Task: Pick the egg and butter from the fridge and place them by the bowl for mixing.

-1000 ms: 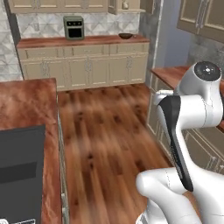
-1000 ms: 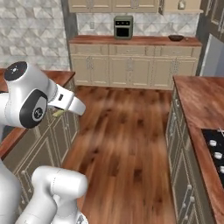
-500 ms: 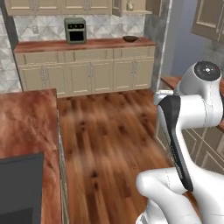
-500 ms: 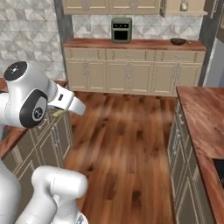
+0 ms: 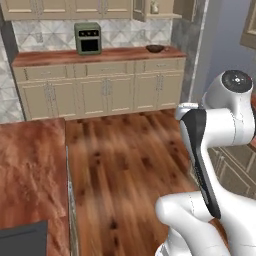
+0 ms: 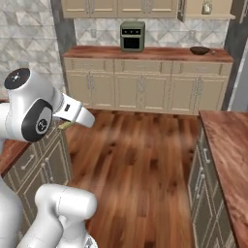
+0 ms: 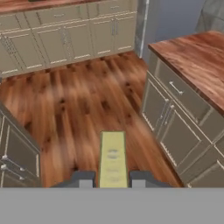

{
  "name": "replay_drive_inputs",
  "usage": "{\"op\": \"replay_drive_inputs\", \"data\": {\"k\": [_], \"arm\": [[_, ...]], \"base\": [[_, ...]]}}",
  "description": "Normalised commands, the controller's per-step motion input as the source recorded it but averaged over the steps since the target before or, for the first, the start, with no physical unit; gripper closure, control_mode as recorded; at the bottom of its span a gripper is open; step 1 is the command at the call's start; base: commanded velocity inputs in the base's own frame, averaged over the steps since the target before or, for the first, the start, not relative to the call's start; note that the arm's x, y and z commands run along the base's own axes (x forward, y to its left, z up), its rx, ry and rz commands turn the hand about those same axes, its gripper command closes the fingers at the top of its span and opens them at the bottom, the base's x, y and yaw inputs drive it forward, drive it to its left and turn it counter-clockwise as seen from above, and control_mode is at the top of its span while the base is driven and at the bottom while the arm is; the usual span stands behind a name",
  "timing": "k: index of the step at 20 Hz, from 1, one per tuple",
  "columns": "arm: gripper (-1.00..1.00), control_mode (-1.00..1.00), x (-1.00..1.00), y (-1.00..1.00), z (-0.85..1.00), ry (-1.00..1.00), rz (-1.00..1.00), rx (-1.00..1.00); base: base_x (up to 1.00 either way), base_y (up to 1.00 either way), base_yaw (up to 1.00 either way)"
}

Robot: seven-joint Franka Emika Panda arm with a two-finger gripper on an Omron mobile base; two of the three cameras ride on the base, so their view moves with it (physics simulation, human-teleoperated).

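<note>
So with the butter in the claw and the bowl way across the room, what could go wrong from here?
The butter sticks far out past the claw, held only at its end, so it could slip or pivot while driving. The bowl sits far off on the back counter; passing between the side counters could clip the stick.

Glossy white rounded arm links, dark grey joint caps and black trim.

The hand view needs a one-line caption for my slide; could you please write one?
Gripper shut on the butter, carried above the wood floor between cream cabinets.
</note>
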Motion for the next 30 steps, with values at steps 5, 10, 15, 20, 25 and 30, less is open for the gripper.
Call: {"op": "replay_drive_inputs", "data": {"k": [5, 10, 15, 20, 25, 30], "arm": [[1.00, 1.00, 0.00, 0.00, 0.00, 0.00, 0.00, 0.00], [1.00, 1.00, 0.00, 0.00, 0.00, 0.00, 0.00, 0.00], [1.00, 1.00, 0.00, 0.00, 0.00, 0.00, 0.00, 0.00], [1.00, 1.00, 0.00, 0.00, 0.00, 0.00, 0.00, 0.00], [1.00, 1.00, 0.00, 0.00, 0.00, 0.00, 0.00, 0.00], [1.00, 1.00, 0.00, 0.00, 0.00, 0.00, 0.00, 0.00]], "base": [[0.83, -0.03, 0.00], [0.83, -0.03, 0.00], [0.84, -0.03, 0.00], [0.82, -0.01, 0.00], [0.87, -0.05, 0.00], [0.85, -0.08, 0.00]]}}
